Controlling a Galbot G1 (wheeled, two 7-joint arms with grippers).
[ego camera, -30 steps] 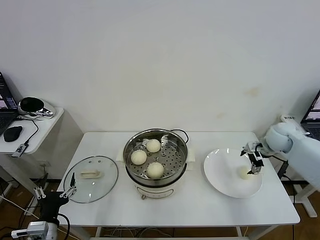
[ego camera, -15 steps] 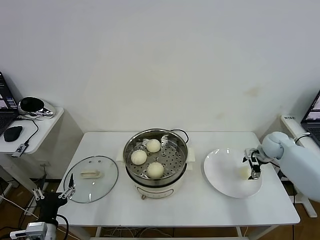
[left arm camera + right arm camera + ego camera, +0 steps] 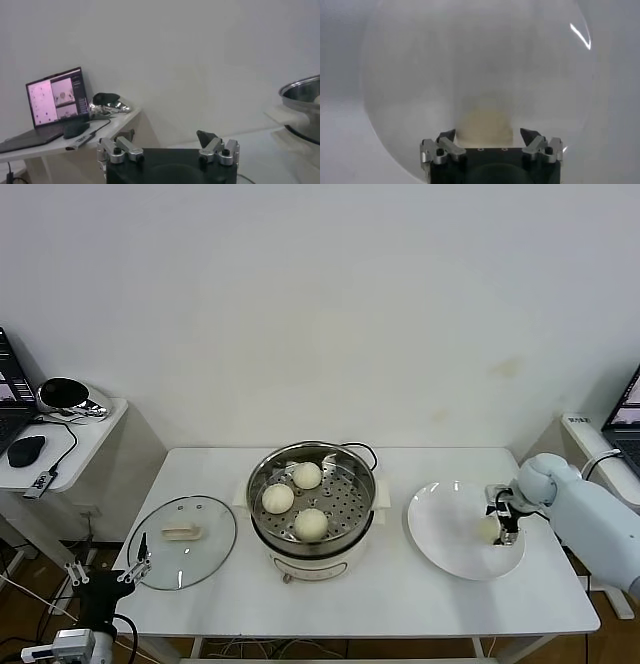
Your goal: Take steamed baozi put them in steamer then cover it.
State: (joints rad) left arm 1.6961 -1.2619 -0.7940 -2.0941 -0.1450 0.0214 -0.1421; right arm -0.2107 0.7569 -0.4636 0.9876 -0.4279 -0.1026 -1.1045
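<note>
Three steamed baozi [image 3: 307, 475] [image 3: 278, 498] [image 3: 311, 524] lie on the perforated tray of the steel steamer [image 3: 262, 476] at mid-table. One more baozi [image 3: 488, 530] [image 3: 485, 124] rests on the white plate [image 3: 445, 534] [image 3: 420, 75] at the right. My right gripper [image 3: 503, 524] [image 3: 488, 134] is down over it, fingers on either side with small gaps showing, open. The glass cover [image 3: 205, 559] lies flat left of the steamer. My left gripper [image 3: 108, 569] [image 3: 165, 137] waits open above the table's front left corner, holding nothing.
A side table [image 3: 85, 439] at far left carries a mouse [image 3: 25, 450] and a headset [image 3: 62, 394]; a laptop [image 3: 55, 97] stands there too. The steamer rim [image 3: 302, 92] shows in the left wrist view. A black cord [image 3: 365, 449] runs behind the steamer.
My right arm has swung lower and the right gripper has come down around the baozi on the plate. The left arm has stayed where it was.
</note>
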